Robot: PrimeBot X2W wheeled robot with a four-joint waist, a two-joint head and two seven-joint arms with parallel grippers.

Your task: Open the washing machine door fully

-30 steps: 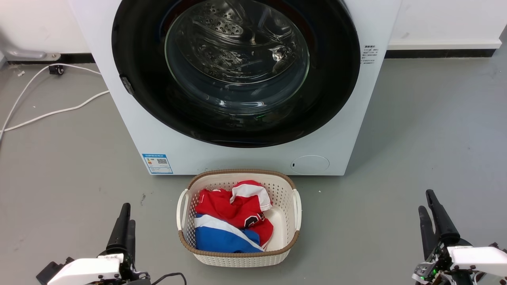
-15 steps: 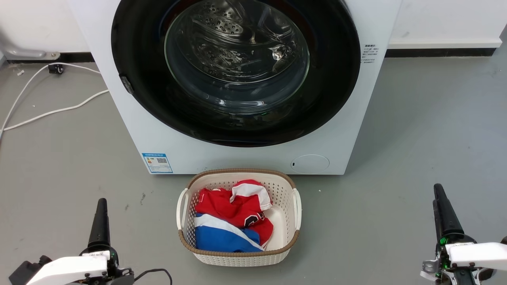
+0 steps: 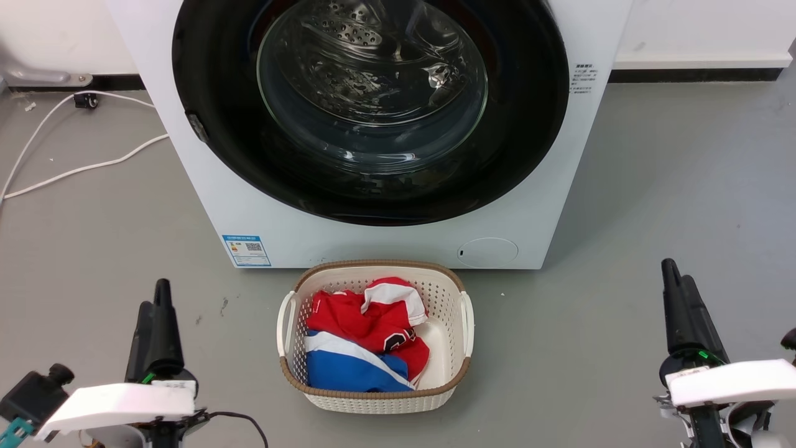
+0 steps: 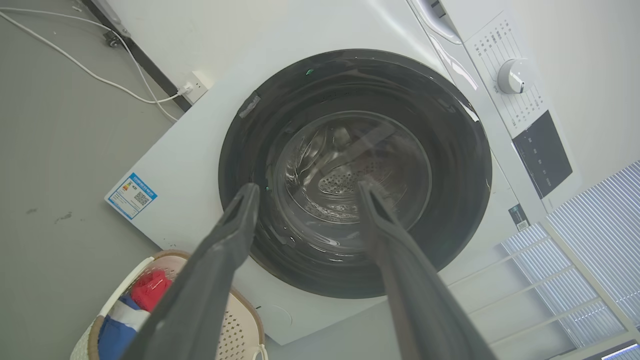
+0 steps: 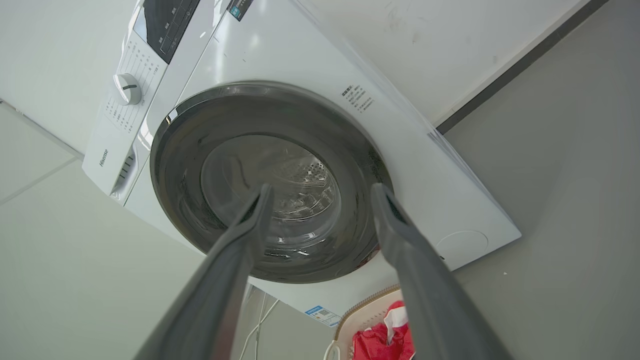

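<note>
The washing machine door [image 3: 370,112] lies flush in the washing machine [image 3: 249,205] front, its glass facing the robot; being round, it has no long axis. A laundry basket [image 3: 375,398] stands just before the machine. Farther out from the machine, the left gripper [image 3: 154,295] and right gripper [image 3: 676,270] hang spread wide, holding nothing.

The washing machine door [image 3: 371,109] has a wide glossy black rim and a clear glass centre; behind it the perforated metal drum [image 3: 339,31] shines. The machine body [image 3: 398,239] is smooth white. The basket [image 3: 373,399] is cream perforated plastic, holding cloth [image 3: 348,323]. The floor [image 3: 653,186] is matt grey.
</note>
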